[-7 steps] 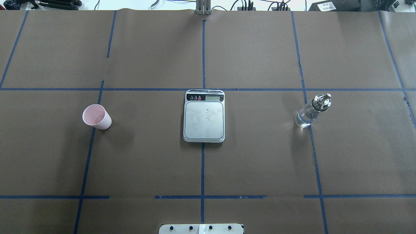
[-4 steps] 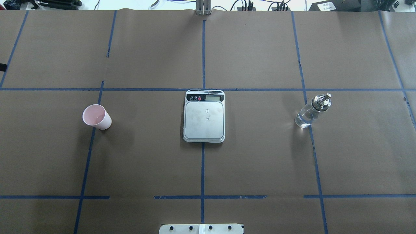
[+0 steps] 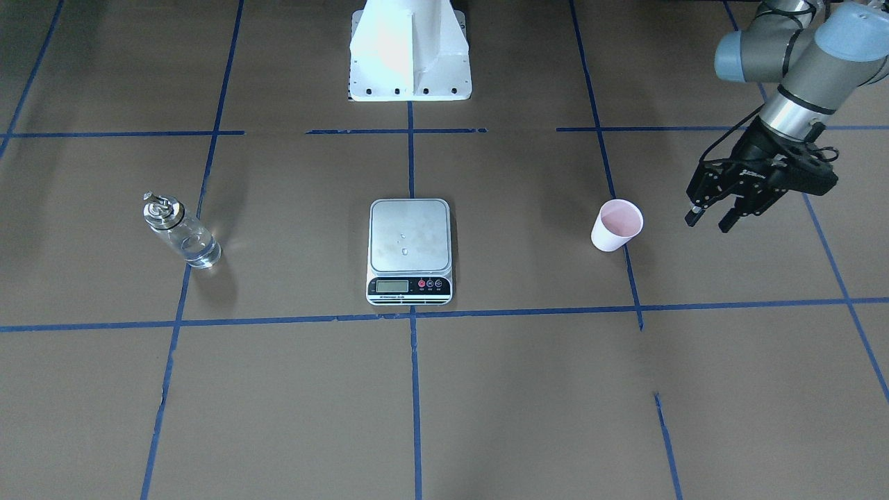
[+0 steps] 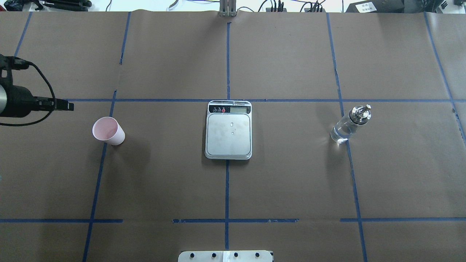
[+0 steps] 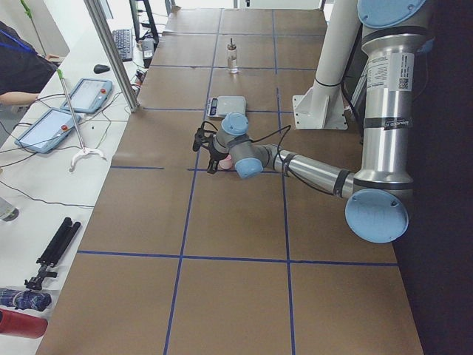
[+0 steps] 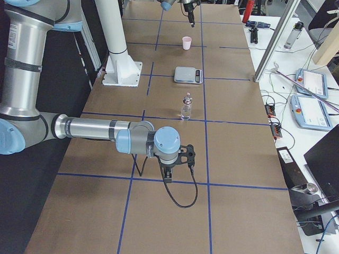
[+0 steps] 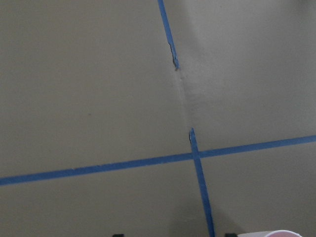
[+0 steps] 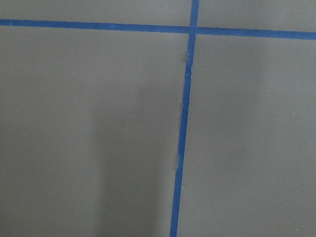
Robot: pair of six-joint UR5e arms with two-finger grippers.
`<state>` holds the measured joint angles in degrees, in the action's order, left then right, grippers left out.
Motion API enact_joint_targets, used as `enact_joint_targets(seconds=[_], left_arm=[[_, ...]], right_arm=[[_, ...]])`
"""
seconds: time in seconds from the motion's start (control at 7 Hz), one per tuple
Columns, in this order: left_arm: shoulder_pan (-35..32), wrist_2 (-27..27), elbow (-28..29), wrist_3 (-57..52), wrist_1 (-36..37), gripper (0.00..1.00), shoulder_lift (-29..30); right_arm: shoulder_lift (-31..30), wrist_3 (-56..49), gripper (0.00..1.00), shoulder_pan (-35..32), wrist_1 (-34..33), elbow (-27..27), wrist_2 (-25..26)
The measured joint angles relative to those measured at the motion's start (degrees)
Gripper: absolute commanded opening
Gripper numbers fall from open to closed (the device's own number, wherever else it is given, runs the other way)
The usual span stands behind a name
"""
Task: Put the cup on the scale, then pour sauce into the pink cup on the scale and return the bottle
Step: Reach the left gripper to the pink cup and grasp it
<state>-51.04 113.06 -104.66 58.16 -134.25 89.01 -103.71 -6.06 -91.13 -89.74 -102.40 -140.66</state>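
Observation:
The pale pink cup stands upright on the table, left of the silver scale. It also shows in the front view. The scale's platform carries only a few droplets. The glass bottle with clear sauce stands right of the scale and shows in the front view. My left gripper is open and empty, hovering just outside the cup, apart from it. The cup's rim peeks in at the left wrist view's bottom edge. My right gripper shows only in the right side view, near the table far from the bottle; I cannot tell its state.
Brown paper with blue tape lines covers the table. The robot's white base stands on the near side of the scale. Tablets and cables lie on the operators' bench beyond the table's far edge.
My left arm has come into the overhead view from the left edge and moved toward the cup. Cup, scale and bottle have not moved.

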Motion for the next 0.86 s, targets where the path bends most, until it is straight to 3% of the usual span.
enact_joint_targets(seconds=[0.43, 0.57, 0.71, 0.86], left_arm=[[8.8, -4.5, -0.5, 7.9, 0.8, 0.44, 0.8], [9.8, -5.1, -0.4, 8.2, 1.4, 0.28, 0.8], [10.1, -5.4, -0.4, 8.3, 1.7, 0.00, 0.9], [10.2, -5.6, -0.4, 8.4, 1.9, 0.00, 0.8]], right_arm=[[0.0, 0.0, 1.00, 0.0, 0.0, 0.0, -0.1], [-0.1, -0.1, 1.00, -0.1, 0.0, 0.0, -0.1], [-0.1, -0.1, 1.00, -0.1, 0.0, 0.0, -0.1], [-0.1, -0.1, 1.00, -0.1, 0.0, 0.0, -0.1]])
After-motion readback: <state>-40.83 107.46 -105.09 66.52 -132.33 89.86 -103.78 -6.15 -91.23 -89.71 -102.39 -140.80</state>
